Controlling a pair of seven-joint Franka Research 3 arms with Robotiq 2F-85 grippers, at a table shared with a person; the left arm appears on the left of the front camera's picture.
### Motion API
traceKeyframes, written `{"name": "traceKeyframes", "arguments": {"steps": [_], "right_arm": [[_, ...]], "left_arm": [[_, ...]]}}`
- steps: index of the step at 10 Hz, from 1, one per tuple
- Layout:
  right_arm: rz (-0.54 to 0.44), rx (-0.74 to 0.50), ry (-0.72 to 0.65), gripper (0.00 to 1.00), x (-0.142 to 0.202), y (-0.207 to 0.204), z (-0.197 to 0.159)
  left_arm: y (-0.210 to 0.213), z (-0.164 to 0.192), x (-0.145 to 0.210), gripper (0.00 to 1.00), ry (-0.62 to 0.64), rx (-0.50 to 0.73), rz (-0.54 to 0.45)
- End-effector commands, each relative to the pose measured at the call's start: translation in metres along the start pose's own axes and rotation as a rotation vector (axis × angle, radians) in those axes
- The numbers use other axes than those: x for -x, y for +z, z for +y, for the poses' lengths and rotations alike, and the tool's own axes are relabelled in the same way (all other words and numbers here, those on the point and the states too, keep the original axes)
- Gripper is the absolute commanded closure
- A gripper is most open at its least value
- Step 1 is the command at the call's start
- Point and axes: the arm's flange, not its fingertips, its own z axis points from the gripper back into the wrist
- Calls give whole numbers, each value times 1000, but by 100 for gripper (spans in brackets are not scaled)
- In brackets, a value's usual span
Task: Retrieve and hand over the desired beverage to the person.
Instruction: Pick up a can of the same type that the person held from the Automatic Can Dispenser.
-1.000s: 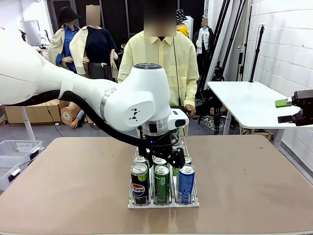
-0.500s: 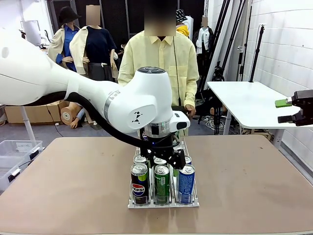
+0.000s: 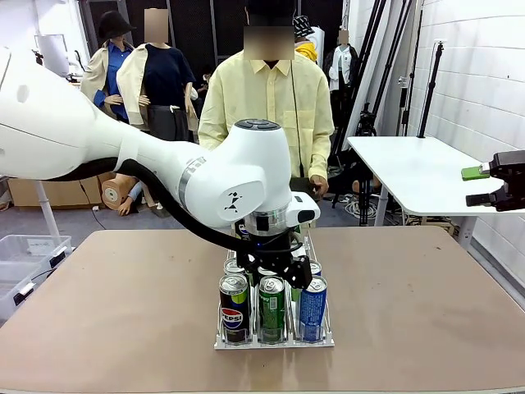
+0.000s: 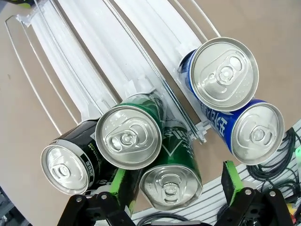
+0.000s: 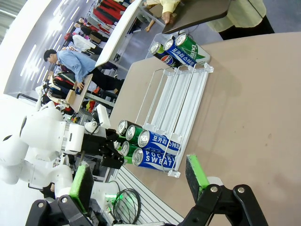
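A wire-and-plastic rack [image 3: 275, 340] in mid-table holds rows of cans: a black Pepsi can [image 3: 234, 304], a green can [image 3: 271, 307] and a blue can [image 3: 312, 306] stand at its near end. My left gripper [image 3: 279, 268] hangs open just above them. In the left wrist view its green pads [image 4: 117, 181] flank a green can [image 4: 171, 181], apart from it. The person [image 3: 267, 103] in a pale-yellow shirt stands at the far edge. My right gripper [image 3: 497, 182] is open and empty, off the table's right side.
The right wrist view shows the rack [image 5: 181, 89] lengthwise, with three more cans [image 5: 178, 47] at the end by the person and bare lanes between. A white side table [image 3: 418, 168] stands at the right. Brown tabletop [image 3: 107, 312] lies free on both sides of the rack.
My left arm has shifted slightly right and lower over the near cans. The right arm has not moved.
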Motion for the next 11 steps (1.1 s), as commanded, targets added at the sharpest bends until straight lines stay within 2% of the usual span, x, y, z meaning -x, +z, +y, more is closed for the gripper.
{"name": "traceKeyframes", "arguments": {"steps": [1, 3, 4, 9, 10, 11], "right_arm": [[-1, -3, 0, 0, 0, -1, 0], [-1, -3, 0, 0, 0, -1, 0], [-1, -3, 0, 0, 0, -1, 0], [-1, -3, 0, 0, 0, -1, 0], [-1, -3, 0, 0, 0, -1, 0], [-1, -3, 0, 0, 0, -1, 0]], "left_arm": [[-2, -7, -5, 0, 35, -37, 8], [-3, -7, -6, 7, 37, -40, 18], [-4, -7, -6, 15, 35, -37, 21], [-3, -8, -7, 83, 34, -49, 31], [-2, -8, -6, 99, 36, -49, 33], [-2, -8, -6, 100, 39, -49, 42]]}}
